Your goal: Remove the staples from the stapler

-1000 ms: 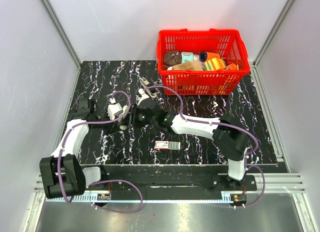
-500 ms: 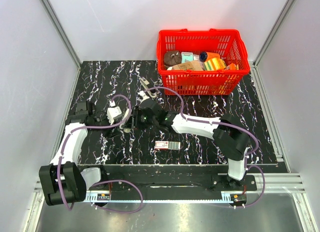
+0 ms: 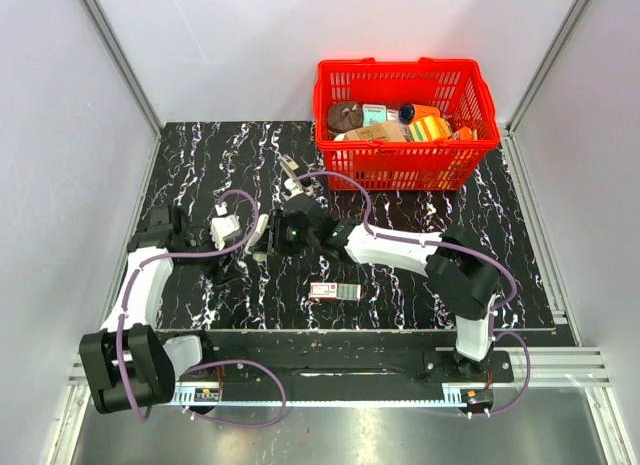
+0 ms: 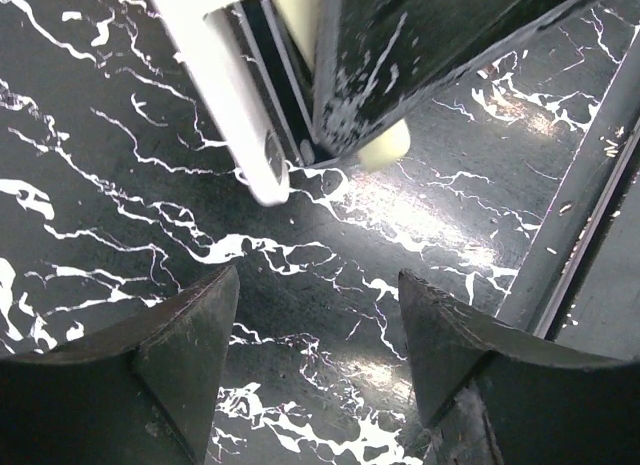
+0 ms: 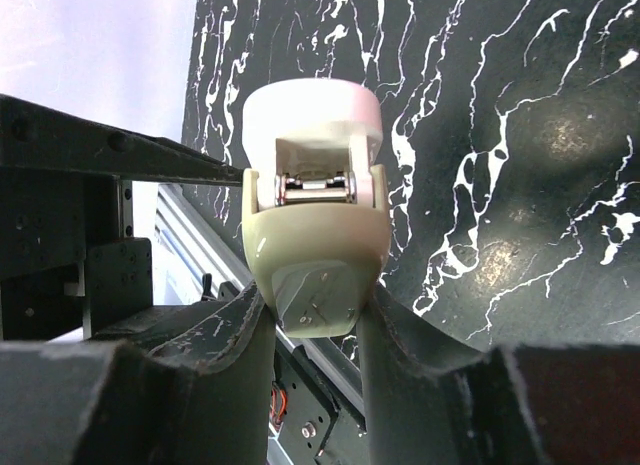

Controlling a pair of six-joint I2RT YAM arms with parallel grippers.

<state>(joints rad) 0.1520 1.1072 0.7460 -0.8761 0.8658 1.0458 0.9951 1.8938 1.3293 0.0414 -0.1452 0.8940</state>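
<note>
The cream and white stapler [image 5: 315, 235] is clamped at its rear end between the fingers of my right gripper [image 5: 311, 303], which holds it well above the black marbled table [image 3: 400, 285]. From above, the stapler [image 3: 262, 241] sits at the table's middle left with the right gripper [image 3: 276, 235] on it. My left gripper [image 4: 318, 275] is open with only tabletop between its fingers. It hangs a short way back from the stapler's white arm [image 4: 228, 105]. I cannot make out the staples in any view.
A red basket [image 3: 405, 165] full of small goods stands at the back right. A small red and white box [image 3: 333, 291] lies near the front middle. A small metal piece [image 3: 291, 166] lies behind the stapler. The aluminium frame rail [image 4: 580, 205] borders the table's left edge.
My left gripper has opened but hardly moved. The right gripper has kept its hold and hardly moved.
</note>
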